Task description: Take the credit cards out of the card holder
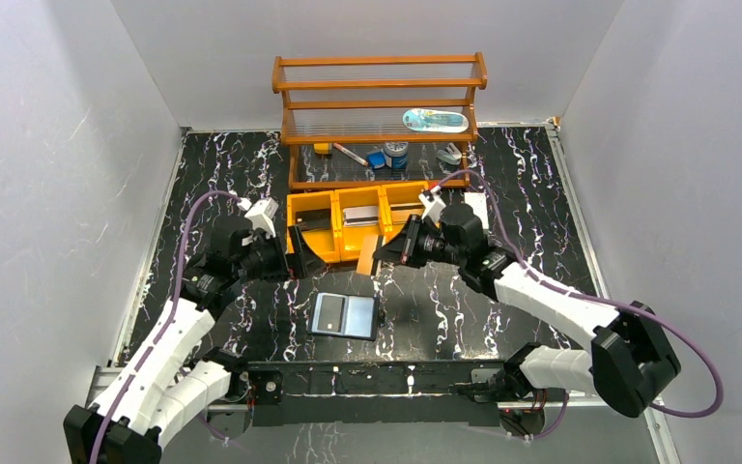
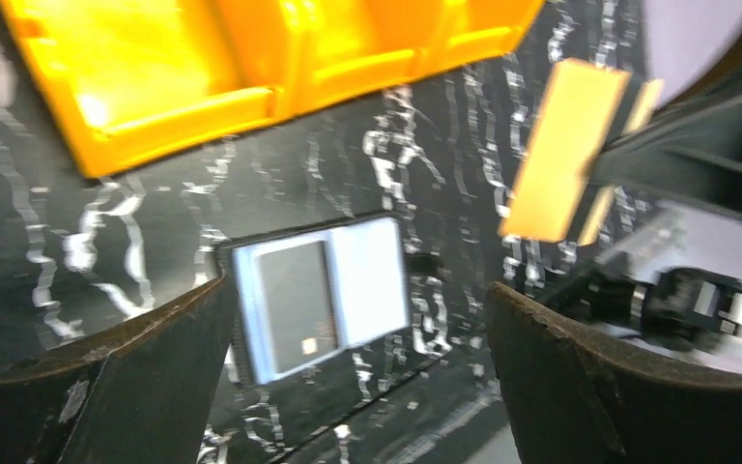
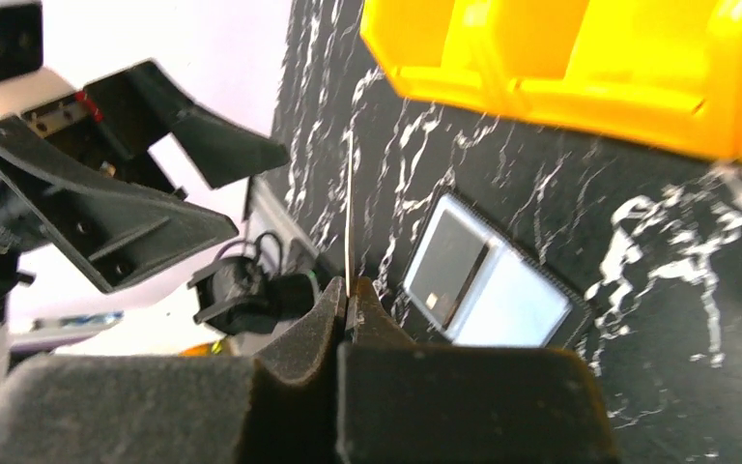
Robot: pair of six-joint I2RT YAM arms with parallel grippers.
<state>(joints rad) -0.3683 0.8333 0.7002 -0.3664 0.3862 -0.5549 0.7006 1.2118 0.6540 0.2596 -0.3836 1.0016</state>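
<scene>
Top view, mid frame: holder (image 1: 343,315) lies open and flat on the table (image 1: 464,309), pale inside facing up, two panels side by side. A dark card (image 1: 328,311) sits in its left panel. Neither gripper touches the holder.

Right gripper (image 1: 379,256), just above and right of the holder in the top view: fingers pressed together, clamped on a tan card (image 1: 367,253). The card is held on edge, clear of the table, between the holder and the bin (image 1: 335,208). In the right wrist view it shows only as a thin pale line rising from the fingertips. In the left wrist view its tan face is at upper right.

Left gripper (image 1: 306,253), left of the tan card in the top view: fingers spread wide, holding nothing. In its own view the holder shows between the two fingers, on the table below them.

The yellow bin stands above the grippers in the top view. A wooden rack (image 1: 382,106) is behind it, at the top centre.
</scene>
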